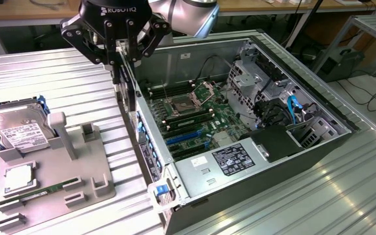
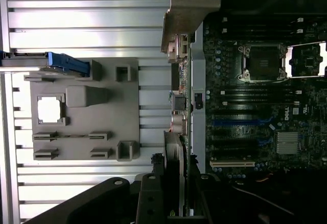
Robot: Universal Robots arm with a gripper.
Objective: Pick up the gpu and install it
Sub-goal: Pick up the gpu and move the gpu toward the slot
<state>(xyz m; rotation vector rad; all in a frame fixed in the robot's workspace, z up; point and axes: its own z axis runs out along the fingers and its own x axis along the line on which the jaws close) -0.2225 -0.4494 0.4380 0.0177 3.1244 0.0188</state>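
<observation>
The gpu [image 1: 127, 90] hangs edge-on and upright from my gripper [image 1: 120, 51], whose fingers are shut on its top edge. The card is above the near wall of the open computer case [image 1: 325, 147], at the exterior view's left side of it. It stands above the table, apart from the motherboard [image 1: 195, 122]. In the wrist view the gpu [image 2: 182, 101] shows as a thin dark board with small components, and its silvery bracket [image 2: 186, 15] is at the far end. There the gripper [image 2: 183, 183] clamps the card alongside the motherboard's blue slots [image 2: 240, 122].
A grey holder tray [image 1: 77, 181] lies on the ribbed metal table at the exterior view's left. It carries a hard drive [image 1: 18, 129], a square chip [image 1: 18, 178] and a green memory stick [image 1: 37, 192]. Cables and a drive cage fill the case's far side.
</observation>
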